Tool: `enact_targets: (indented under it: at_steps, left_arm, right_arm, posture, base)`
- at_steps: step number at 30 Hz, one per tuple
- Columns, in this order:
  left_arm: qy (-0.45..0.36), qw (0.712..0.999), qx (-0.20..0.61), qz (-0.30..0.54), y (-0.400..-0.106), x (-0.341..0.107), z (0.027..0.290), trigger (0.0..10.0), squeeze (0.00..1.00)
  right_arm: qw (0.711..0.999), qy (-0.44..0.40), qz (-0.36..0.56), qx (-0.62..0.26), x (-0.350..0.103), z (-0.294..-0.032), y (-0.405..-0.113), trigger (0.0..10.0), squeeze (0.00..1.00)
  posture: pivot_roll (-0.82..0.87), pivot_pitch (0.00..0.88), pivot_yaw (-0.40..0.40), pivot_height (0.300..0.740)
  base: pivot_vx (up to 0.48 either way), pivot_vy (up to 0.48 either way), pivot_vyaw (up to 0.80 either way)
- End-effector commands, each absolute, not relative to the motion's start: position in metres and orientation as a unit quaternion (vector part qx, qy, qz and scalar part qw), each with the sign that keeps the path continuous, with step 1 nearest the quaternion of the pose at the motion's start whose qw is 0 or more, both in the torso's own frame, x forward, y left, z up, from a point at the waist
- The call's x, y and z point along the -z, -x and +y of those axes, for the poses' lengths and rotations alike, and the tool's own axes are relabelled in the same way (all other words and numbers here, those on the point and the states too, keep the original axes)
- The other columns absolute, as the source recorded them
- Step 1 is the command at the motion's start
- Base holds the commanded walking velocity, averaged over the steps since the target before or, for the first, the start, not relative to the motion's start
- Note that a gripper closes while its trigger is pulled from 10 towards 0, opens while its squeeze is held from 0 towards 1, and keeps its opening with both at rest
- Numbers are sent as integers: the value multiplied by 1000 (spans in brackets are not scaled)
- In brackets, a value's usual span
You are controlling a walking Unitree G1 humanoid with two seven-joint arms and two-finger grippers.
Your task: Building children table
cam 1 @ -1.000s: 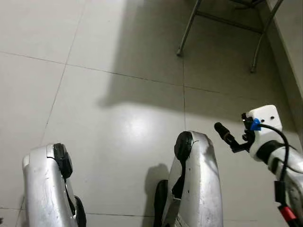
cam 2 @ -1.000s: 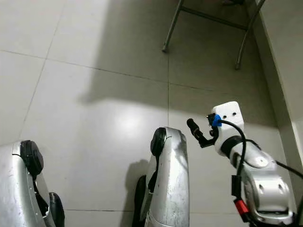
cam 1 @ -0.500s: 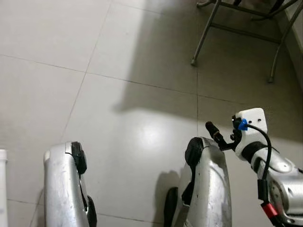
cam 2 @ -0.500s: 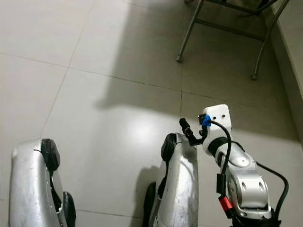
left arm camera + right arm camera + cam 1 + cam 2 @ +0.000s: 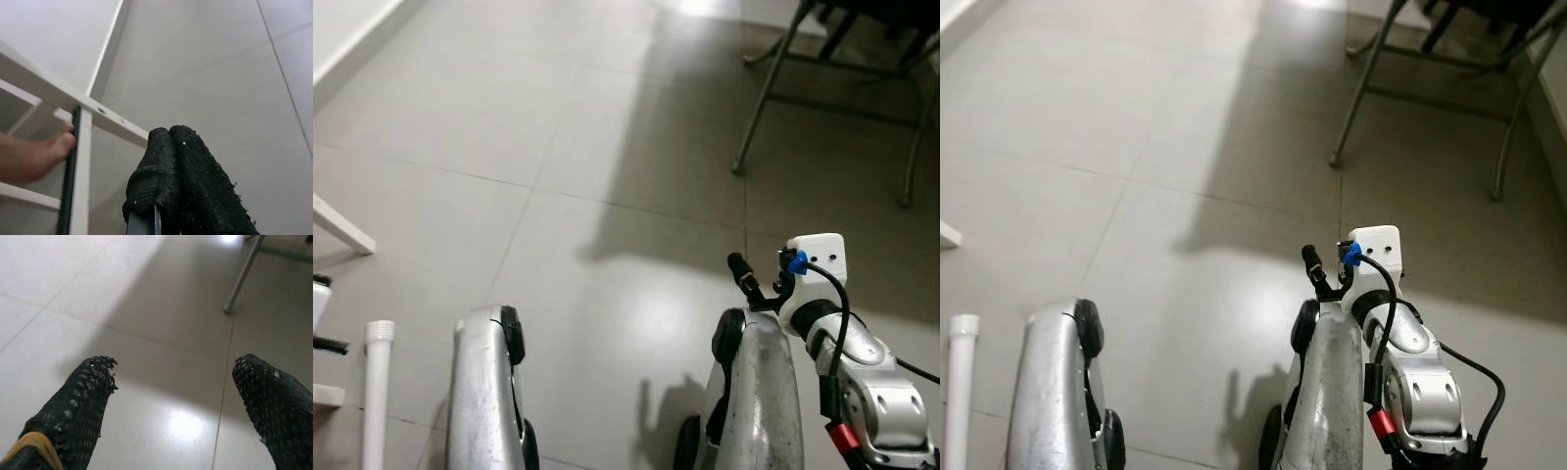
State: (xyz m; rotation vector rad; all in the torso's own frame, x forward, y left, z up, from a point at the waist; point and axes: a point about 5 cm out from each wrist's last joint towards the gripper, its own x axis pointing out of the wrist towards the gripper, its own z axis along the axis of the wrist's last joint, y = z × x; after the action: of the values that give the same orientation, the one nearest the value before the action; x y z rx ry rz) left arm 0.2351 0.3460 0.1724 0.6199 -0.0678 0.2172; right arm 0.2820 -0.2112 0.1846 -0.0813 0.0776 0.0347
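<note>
White table parts lie at my left on the tiled floor: a round white leg tube point(image 5: 377, 392) and the end of a white bar point(image 5: 337, 223). In the left wrist view a white frame rail point(image 5: 112, 125) with small holes runs close in front of my left gripper point(image 5: 168, 133), which is shut with nothing in it. A person's bare foot point(image 5: 32, 156) rests against that frame. My right gripper point(image 5: 175, 364) is held out low before my right knee. It stands open over bare tiles, with one black finger point(image 5: 742, 272) showing in the left eye view.
Metal chair legs point(image 5: 764, 98) stand at the far right. A wall's skirting point(image 5: 352, 44) runs along the far left. My two silver knees point(image 5: 489, 392) show along the near edge of the eye views. Grey tiles lie between them and the chair.
The camera has swung to the left, bringing the white tube and the white bar into view. The right arm has moved in toward the right knee, open.
</note>
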Motion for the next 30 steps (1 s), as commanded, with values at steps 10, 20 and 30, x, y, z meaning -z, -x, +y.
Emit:
enact_targets:
  at_steps: [10, 20, 30]
  left_arm:
    - [-294, 955, -6, -37, -241, -169, 299, 10000, 0]
    - [-270, 961, 21, -48, -241, -171, 274, 10000, 0]
    - [-262, 964, 10, -56, -248, -177, 265, 10000, 0]
  right_arm:
    - [1000, 9, 18, 12, -185, -213, -279, 10000, 0]
    - [1000, 10, 13, 13, -183, -210, -277, 10000, 0]
    - [1000, 9, 12, 15, -184, -209, -278, 10000, 0]
  posture:
    - [159, 127, -24, 405]
    - [146, 108, -36, 430]
    - [133, 97, -43, 455]
  base:
    - [0, 0, 0]
    - [0, 0, 0]
    - [0, 0, 0]
